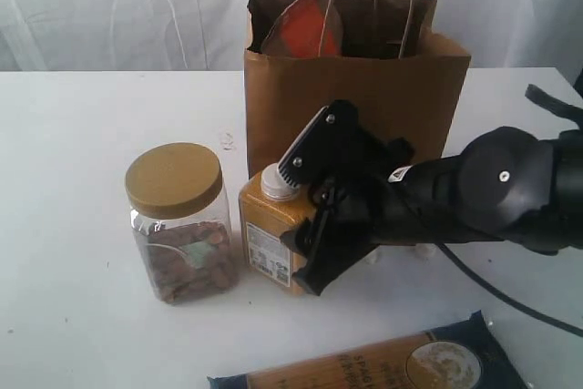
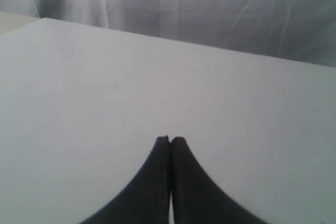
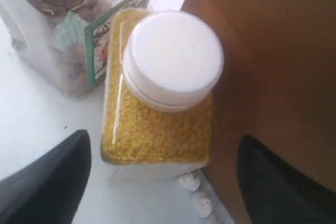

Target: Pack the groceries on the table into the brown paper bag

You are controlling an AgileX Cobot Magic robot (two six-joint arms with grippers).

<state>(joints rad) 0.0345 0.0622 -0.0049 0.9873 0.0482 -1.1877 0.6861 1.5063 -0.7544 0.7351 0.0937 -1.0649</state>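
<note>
We had the right claw (image 3: 163, 142) spread wide, one finger on each side of the yellow plastic bottle with the white screw cap (image 3: 173, 59). It wasn't gripping anything, and gaps showed on both sides. The bottle stood upright between the fingers, long axis vertical, cap pointing straight up at the wrist. The tall brown paper bag (image 1: 364, 97) sat right against one finger's side, and the clear plastic jar with the tan lid (image 1: 178, 225) stood just past the other. The long dark-blue-and-tan packet (image 1: 383, 366) lay flat, well off from the claw. The left claw (image 2: 169, 140) was pinched tight over the bare white tabletop (image 2: 79, 77).
</note>
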